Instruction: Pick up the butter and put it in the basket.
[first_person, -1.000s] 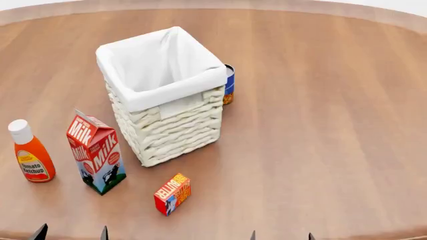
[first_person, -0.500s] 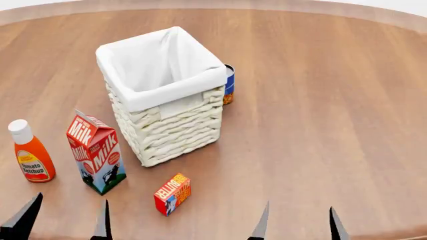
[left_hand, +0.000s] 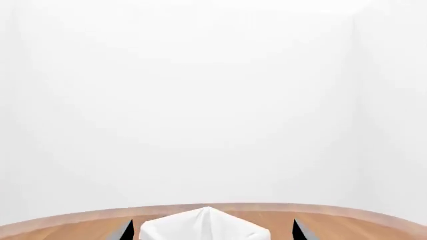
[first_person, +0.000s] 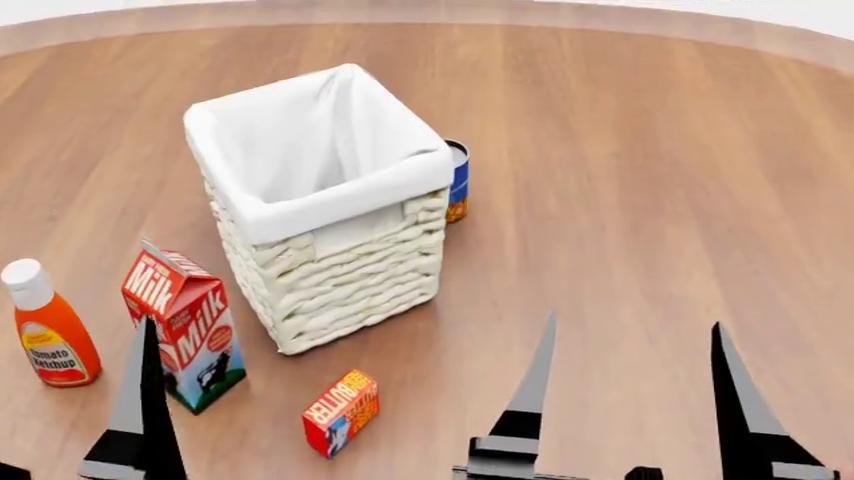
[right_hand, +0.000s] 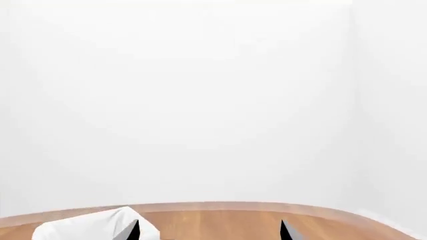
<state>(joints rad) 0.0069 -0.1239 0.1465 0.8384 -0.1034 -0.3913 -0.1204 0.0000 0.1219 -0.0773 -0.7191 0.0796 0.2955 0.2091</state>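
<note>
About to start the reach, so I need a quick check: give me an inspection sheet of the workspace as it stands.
Surface: round wooden table, bare on its right side.
Job's things: butter lying on the table, ungrasped, near the front of the basket; nothing seen inside the basket.
Clutter: milk carton and ketchup bottle upright left of the basket; a can behind it.
Grippers: left gripper and right gripper both open, holding nothing.
Cables: nothing seen.
Surroundings: plain white backdrop.
</note>
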